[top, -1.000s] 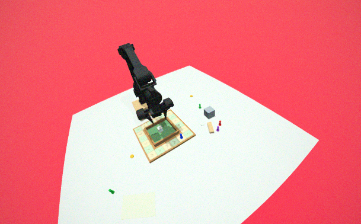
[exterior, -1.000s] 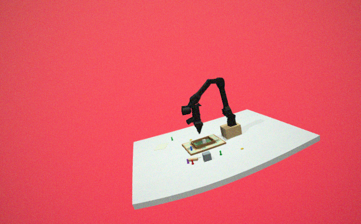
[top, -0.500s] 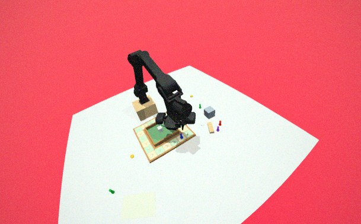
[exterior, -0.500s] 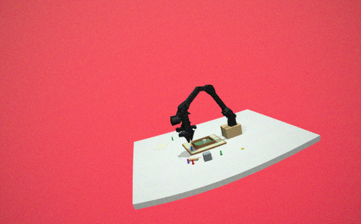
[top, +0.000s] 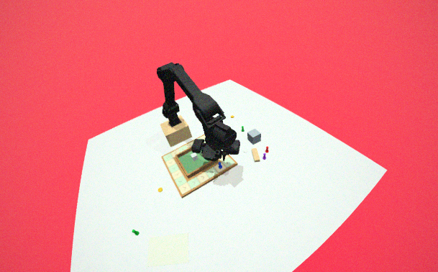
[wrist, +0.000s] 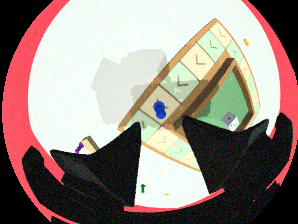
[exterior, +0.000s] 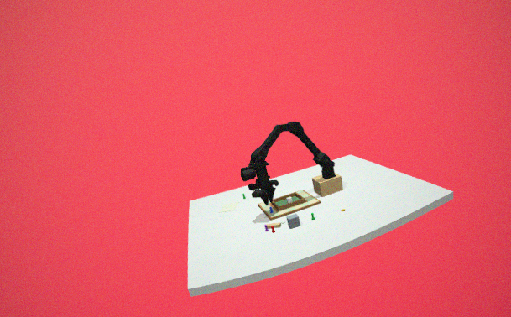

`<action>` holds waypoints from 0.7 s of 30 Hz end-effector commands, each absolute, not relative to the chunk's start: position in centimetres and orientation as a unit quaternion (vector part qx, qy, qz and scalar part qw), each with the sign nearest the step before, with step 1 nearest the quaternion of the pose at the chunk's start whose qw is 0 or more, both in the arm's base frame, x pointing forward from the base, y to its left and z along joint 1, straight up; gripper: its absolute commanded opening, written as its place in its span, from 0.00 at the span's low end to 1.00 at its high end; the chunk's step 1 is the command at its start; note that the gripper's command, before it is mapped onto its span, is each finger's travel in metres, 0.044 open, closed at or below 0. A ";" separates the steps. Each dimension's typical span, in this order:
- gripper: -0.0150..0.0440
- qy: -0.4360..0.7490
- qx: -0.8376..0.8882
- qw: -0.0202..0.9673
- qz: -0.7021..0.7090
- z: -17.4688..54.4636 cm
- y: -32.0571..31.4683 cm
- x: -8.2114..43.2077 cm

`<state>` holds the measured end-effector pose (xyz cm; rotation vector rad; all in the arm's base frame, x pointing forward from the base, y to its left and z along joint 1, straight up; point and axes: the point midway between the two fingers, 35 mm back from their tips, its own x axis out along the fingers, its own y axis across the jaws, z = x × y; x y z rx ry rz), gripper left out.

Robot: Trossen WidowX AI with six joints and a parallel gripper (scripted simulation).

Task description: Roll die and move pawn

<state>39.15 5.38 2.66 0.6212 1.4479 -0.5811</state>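
The white die (top: 193, 156) (exterior: 289, 200) (wrist: 230, 120) rests in the green dice tray (top: 189, 168) (wrist: 227, 95). Its shaded face shows one pip in the wrist view; its brighter face has several, too small to count. The blue pawn (top: 220, 165) (exterior: 271, 210) (wrist: 159, 110) stands on a square near one corner of the board (top: 203, 177) (exterior: 296, 211) (wrist: 200, 60). My gripper (top: 219, 158) (exterior: 269, 203) (wrist: 161, 123) is open and empty. Its fingertips are close above the pawn, with a gap between them. The arm hides part of the board in the top view.
A grey cube (top: 254, 137) (exterior: 293, 220), a wooden block (top: 255, 155), a red pawn (top: 267, 149) and a purple pawn (top: 264, 156) (wrist: 79, 148) are beyond the board. A green pawn (top: 242, 129) stands near the cube; another (top: 135, 232) lies near a pale yellow sheet (top: 168, 250).
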 end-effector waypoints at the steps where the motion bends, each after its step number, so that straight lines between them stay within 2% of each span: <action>1: 0.59 0.643 0.275 0.665 -0.262 1.9 5.3 39.0; 21: 0.59 0.643 0.274 0.665 -0.262 -1.4 5.4 39.1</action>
